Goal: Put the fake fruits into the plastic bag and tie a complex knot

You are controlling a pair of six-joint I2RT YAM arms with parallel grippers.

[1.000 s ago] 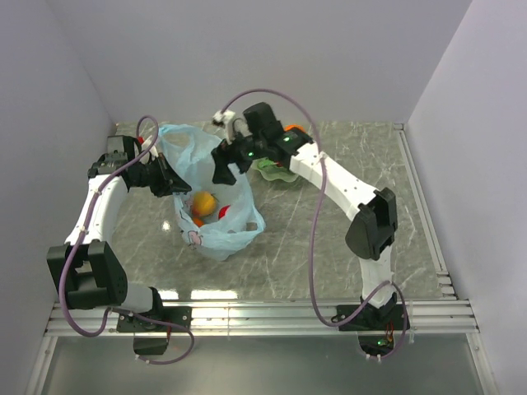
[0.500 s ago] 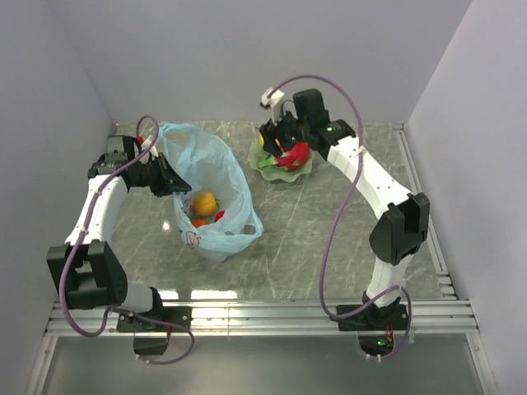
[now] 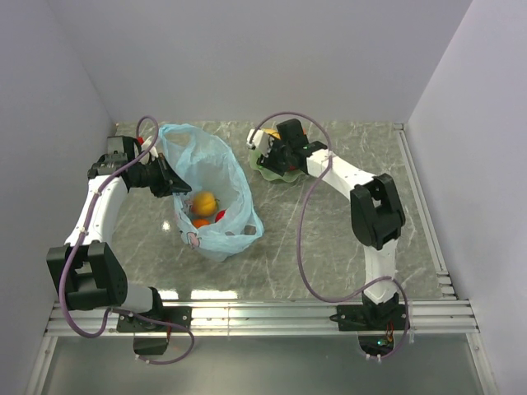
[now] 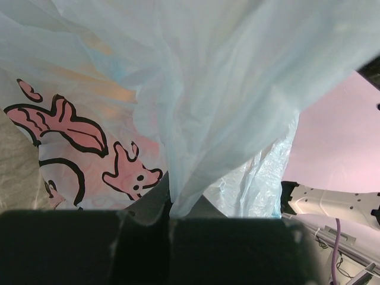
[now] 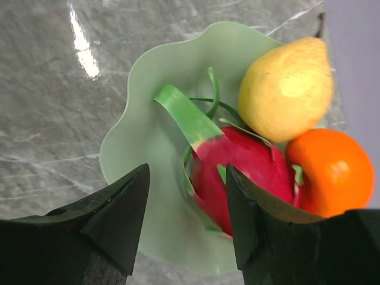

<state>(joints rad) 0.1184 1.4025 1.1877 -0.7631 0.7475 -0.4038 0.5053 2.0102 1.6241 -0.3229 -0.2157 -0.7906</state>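
**Left gripper (image 3: 173,184) pinching the plastic bag (image 3: 239,222) while the right gripper (image 5: 187,173) is hanging over a plate (image 5: 139,136) of fruit**

Two robot arms are reaching away from their bases at the near edge of a grey marbled table (image 3: 329,239).

Nearest to the bases, on the left half of the table, the light-blue plastic bag is standing with its mouth wide open. Its printed lower part is resting on the table. Three of the fake fruits are lying inside it: a yellow fruit, an orange fruit (image 3: 204,202) and, just beside them, a red fruit (image 3: 220,216).

A little farther back, the left gripper is clamping the bag's left rim. Its fingers are closed tight on a fold of the thin film, and the wrist view is showing pink-and-black cartoon print around that fold.

Farther still, right of the bag and apart from it, the pale green wavy-edged plate is sitting near the back wall. The right gripper is pointing down over it with its fingers parted. A green leaf strip and the left edge of a pink-red fruit (image 5: 237,153) are lying between them. A yellow fruit (image 5: 288,86) and an orange ball (image 5: 332,169) are resting against the pink-red fruit on the plate's far side.
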